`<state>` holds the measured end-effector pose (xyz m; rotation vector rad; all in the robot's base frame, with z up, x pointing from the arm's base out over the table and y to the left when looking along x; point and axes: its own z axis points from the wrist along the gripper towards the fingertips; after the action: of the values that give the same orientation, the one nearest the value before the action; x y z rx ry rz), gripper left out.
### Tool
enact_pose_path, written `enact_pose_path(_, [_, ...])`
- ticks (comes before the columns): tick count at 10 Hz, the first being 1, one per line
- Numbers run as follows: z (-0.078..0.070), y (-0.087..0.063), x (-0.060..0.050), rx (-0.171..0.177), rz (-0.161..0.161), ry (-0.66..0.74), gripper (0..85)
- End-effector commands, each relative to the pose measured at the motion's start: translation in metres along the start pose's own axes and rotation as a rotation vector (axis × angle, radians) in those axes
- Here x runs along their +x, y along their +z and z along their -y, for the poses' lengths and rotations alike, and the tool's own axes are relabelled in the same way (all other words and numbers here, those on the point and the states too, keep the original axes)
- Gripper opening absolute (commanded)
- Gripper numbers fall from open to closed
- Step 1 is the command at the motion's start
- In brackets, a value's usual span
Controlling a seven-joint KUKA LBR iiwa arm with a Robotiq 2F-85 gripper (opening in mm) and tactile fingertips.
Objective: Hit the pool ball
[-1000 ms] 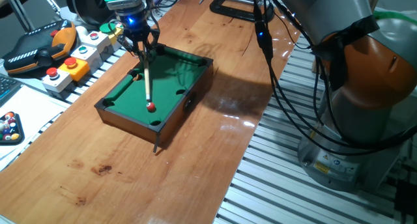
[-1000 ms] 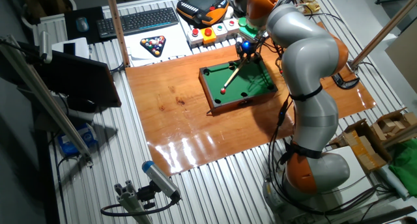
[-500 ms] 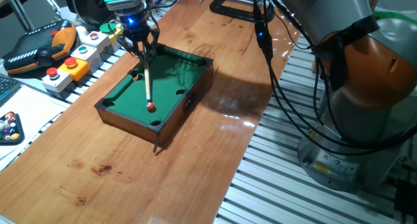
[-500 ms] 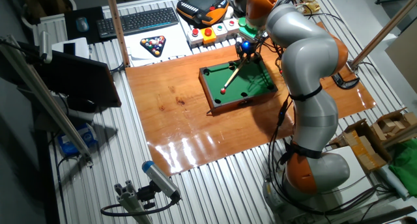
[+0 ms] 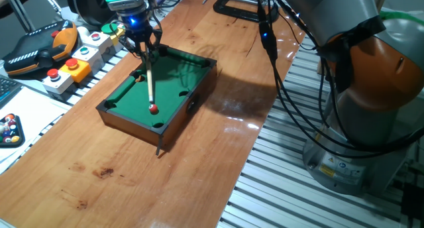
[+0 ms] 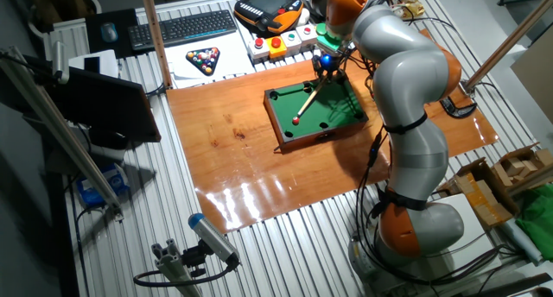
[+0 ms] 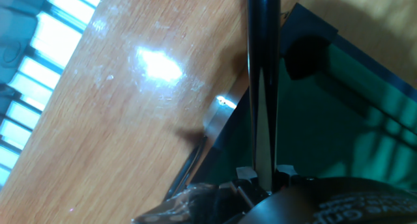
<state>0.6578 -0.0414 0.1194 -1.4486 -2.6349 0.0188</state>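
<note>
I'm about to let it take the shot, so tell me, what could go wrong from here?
The cue slopes steeply down to the red pool ball, so its tip may skid over it or dig into the felt. A corner pocket lies close behind the ball, near the table wall; a hard push could hop it out.

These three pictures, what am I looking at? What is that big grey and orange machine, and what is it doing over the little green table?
The machine is a robot arm, grey with orange joints. Two pictures come from fixed cameras on different sides of the wooden table; the third comes from a camera on the arm's hand, looking down along its fingers. The hand is shut on a thin wooden cue stick. The stick slopes down over a miniature green-felt pool table, and its tip sits right at a tiny glossy red ball. Beside the wooden table lie a black triangle rack of coloured balls, a box of push buttons and a black keyboard.
</note>
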Motion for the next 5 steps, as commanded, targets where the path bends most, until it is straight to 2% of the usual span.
enact_pose_path(1, [-0.0002, 0.0001, -0.0001, 0.0, 0.001, 0.0, 0.7])
enact_pose_path(5, [-0.0004, 0.0001, 0.0007, 0.004, -0.003, 0.0, 0.7])
